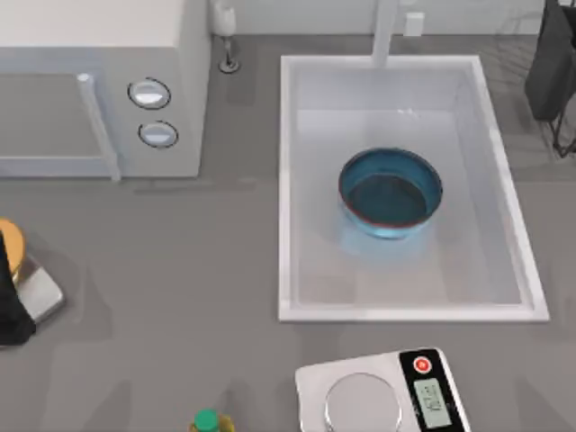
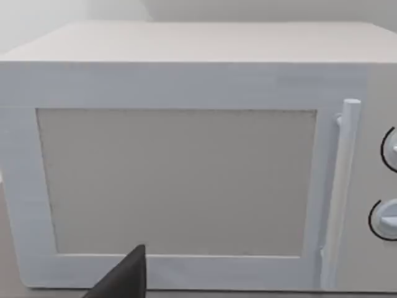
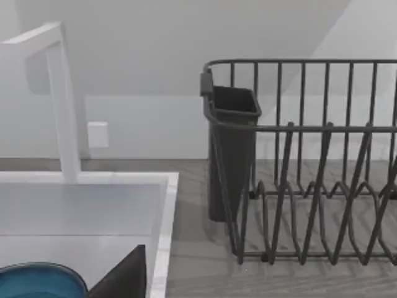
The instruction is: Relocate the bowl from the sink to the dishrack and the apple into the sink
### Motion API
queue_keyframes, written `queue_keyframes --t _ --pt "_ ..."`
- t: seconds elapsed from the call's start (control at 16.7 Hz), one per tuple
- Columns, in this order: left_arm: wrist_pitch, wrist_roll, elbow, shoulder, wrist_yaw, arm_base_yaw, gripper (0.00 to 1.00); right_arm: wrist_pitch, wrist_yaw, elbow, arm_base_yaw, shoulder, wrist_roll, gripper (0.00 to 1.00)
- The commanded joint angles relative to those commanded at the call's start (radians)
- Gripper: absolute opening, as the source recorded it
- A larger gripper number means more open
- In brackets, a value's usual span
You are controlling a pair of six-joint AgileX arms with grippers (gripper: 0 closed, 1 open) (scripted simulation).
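Note:
The blue bowl [image 1: 390, 193] with its reddish-brown rim stands upright in the middle of the white sink [image 1: 405, 313]. Its edge also shows in the right wrist view [image 3: 37, 282], inside the sink's rim [image 3: 162, 236]. The grey wire dishrack [image 3: 310, 186] stands on the counter right of the sink, at the top view's far right corner [image 1: 513, 36]. My right arm [image 1: 551, 67] hangs in front of that rack, clear of the bowl. My left arm [image 1: 11, 310] sits at the table's left edge, facing the microwave. The apple is out of view.
A white microwave [image 1: 99, 90] fills the back left. A pale faucet [image 1: 385, 31] rises behind the sink. A silver scale [image 1: 382, 396] and a green-capped bottle [image 1: 207, 421] stand at the front edge. A dark cup [image 3: 231, 155] hangs in the rack's corner.

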Motion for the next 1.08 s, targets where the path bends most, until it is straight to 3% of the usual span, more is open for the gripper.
queue_keyframes --t 0.24,0.48,0.72,1.08 --pt "0.0 0.0 0.0 0.0 0.0 0.0 1.0 -0.015 0.002 0.029 0.005 0.028 0.003 1.0" --pt "0.0 0.0 0.0 0.0 0.0 0.0 1.0 -0.105 0.015 0.211 0.036 0.209 0.022 1.0" --pt "0.0 0.0 0.0 0.0 0.0 0.0 1.0 -0.255 0.036 0.541 0.09 0.548 0.06 1.0" --pt "0.0 0.0 0.0 0.0 0.0 0.0 1.0 -0.536 0.069 1.178 0.198 1.26 0.154 1.0"
